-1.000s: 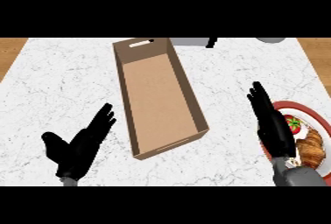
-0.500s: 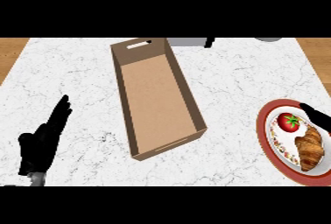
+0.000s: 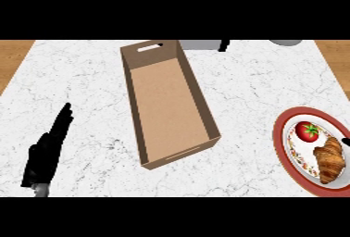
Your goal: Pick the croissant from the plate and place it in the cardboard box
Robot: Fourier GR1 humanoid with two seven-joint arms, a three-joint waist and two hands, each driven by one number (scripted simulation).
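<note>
Golden-brown curved croissant (image 3: 329, 159) lying on red-rimmed round plate (image 3: 282, 149) at near right, long open brown cardboard box (image 3: 167, 99) empty, centre, well apart

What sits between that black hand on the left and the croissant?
In the head view, the open cardboard box lies between the left hand and the croissant, with bare marble counter either side.
</note>
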